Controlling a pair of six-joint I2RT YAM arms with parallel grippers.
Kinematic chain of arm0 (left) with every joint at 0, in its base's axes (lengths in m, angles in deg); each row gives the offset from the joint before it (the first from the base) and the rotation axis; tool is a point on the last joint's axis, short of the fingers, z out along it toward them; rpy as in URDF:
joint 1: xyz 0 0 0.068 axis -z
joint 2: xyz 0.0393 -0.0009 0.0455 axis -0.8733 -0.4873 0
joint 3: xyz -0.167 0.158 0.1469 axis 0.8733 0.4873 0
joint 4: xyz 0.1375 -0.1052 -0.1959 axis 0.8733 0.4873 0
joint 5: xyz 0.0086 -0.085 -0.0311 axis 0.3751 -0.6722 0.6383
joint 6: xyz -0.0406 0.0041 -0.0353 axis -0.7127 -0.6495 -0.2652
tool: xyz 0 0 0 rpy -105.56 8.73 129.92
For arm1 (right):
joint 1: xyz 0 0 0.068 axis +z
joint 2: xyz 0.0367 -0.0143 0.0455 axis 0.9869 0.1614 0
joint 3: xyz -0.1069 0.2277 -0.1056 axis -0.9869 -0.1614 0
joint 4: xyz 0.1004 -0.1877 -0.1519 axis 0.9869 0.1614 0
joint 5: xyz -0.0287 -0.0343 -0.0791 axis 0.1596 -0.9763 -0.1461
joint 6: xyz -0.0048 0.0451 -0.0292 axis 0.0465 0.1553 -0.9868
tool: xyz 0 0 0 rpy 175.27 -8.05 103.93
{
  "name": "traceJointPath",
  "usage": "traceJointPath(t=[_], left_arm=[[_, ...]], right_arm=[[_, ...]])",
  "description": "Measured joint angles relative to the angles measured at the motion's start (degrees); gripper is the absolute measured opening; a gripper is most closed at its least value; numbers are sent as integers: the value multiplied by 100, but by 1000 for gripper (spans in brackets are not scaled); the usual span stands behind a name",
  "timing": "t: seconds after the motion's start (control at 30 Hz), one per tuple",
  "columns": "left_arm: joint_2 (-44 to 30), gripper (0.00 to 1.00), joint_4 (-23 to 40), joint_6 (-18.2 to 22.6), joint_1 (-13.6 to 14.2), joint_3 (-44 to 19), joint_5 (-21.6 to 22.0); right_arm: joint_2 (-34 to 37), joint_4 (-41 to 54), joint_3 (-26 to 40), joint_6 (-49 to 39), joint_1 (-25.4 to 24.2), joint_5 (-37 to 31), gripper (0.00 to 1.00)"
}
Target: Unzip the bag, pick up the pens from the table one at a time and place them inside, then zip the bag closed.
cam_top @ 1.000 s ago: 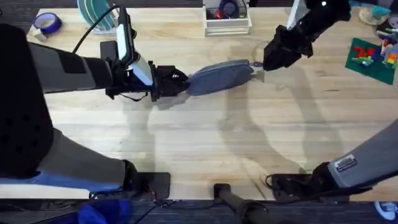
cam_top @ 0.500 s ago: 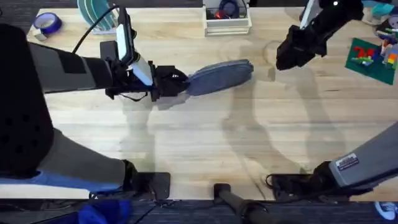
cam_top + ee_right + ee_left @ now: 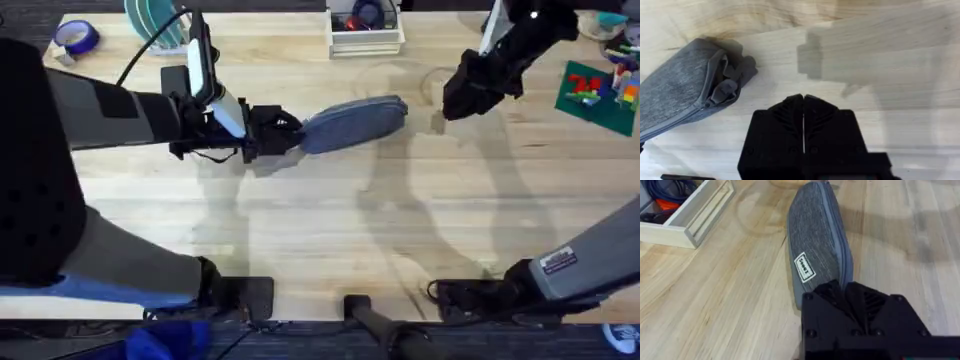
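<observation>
Left gripper [image 3: 290, 133] is clamped on the near-left end of the bag [image 3: 352, 122], pinning it to the table [image 3: 320, 230]. From there the bag's long axis runs up and right, its pull-tab end pointing at the right gripper [image 3: 447, 104]. That one hangs just off the tab with jaws pressed together, holding nothing.

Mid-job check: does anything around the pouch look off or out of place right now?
Yes. The right gripper is shut on nothing, apart from the bag, whose pull tab lies free. The left gripper clamps the bag's other end. The zipper looks closed.
</observation>
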Motion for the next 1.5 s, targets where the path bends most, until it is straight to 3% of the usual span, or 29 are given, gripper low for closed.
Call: traceJointPath(t=[0.07,0.1,0.27,0.3,0.33,0.43,0.47,0.57,0.67,0.7,1.17,1.27,1.43,1.5], left_arm=[[0,41,0,0,0,0,-1],[0,41,0,0,0,0,-2],[0,41,0,0,0,0,0],[0,41,0,0,0,0,-1],[0,41,0,0,0,0,-2],[0,53,0,0,0,0,0],[0,101,3,0,0,0,0],[0,403,76,-9,7,2,91],[0,894,85,-20,7,2,171],[0,960,87,-42,7,2,184],[0,995,-71,-75,5,7,221],[0,995,-70,-523,-47,5,164],[0,995,-39,-1689,-315,-142,166],[8,995,33,-1937,-373,-244,267]], right_arm=[[1,0,0,-4,0,0,41],[2,2,0,10,0,2,130],[2,10,0,-15,0,-1,848],[1,13,0,-36,0,-1,955],[2,17,0,-37,0,0,984],[0,17,0,-35,0,-2,996],[2,17,0,-37,0,-4,996],[0,17,0,-35,0,-2,996],[2,17,-2,-37,0,2,997],[1,16,0,-36,0,4,996],[1,-35,-2,-37,0,-23,996],[1,-145,-2,-37,0,-138,996],[0,-295,-2,-69,0,-445,996],[0,-304,-2,-93,2,-592,996]])
